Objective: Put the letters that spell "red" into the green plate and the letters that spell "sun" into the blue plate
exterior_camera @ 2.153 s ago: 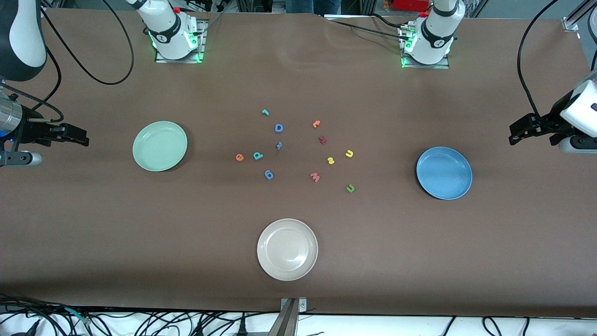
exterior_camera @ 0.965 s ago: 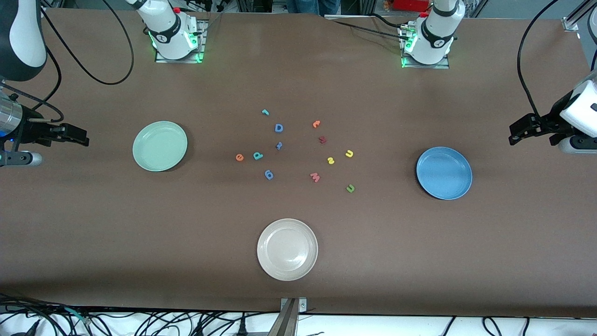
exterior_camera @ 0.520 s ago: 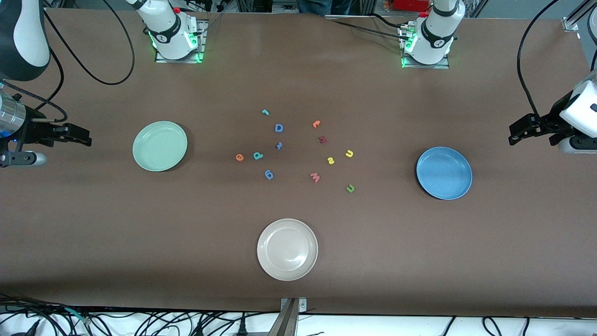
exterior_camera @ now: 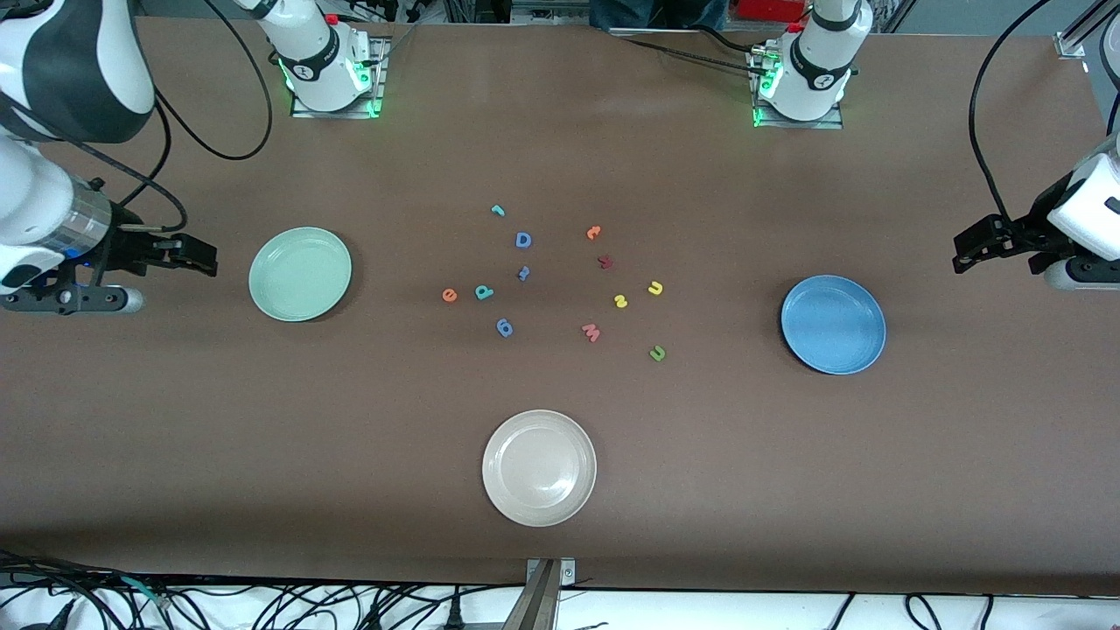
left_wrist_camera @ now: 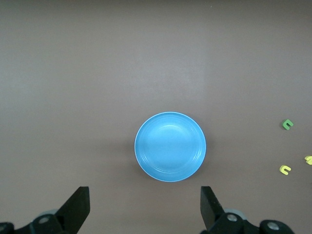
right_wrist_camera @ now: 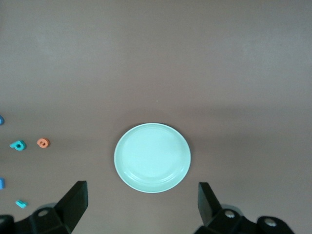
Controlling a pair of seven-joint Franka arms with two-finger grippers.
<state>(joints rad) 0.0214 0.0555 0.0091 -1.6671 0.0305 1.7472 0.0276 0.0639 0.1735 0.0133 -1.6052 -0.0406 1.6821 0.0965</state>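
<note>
Since the earlier frames only the right arm has moved: its gripper [exterior_camera: 206, 258] has come in from the table's edge toward the green plate [exterior_camera: 300, 274] and now hangs over bare table just beside it. Its jaws stand wide apart with nothing between them. The left gripper [exterior_camera: 962, 254] waits near the edge at the left arm's end of the table, close to the blue plate [exterior_camera: 833, 325], jaws also spread and empty.

Nothing has been sorted yet; both plates are bare. All the letters lie loose in the middle of the table, well apart from either plate. The orange e [exterior_camera: 449, 295] and teal d [exterior_camera: 483, 291] lie side by side on the green plate's side of the cluster, with the small teal r [exterior_camera: 498, 210] farther from the camera. The yellow s [exterior_camera: 620, 301] and yellow u [exterior_camera: 654, 288] lie close together toward the blue plate, and the green n [exterior_camera: 657, 353] is nearer the camera. A white plate [exterior_camera: 539, 468] near the table's front edge plays no part.

The step in hand looks like the right arm's first approach. Its next move probably calls for passing over the green plate to the e, the nearest of its letters, and coming down with the fingers astride it. These pieces are small and flat, so the descent must be precise, and the d just beside it should stay undisturbed.
</note>
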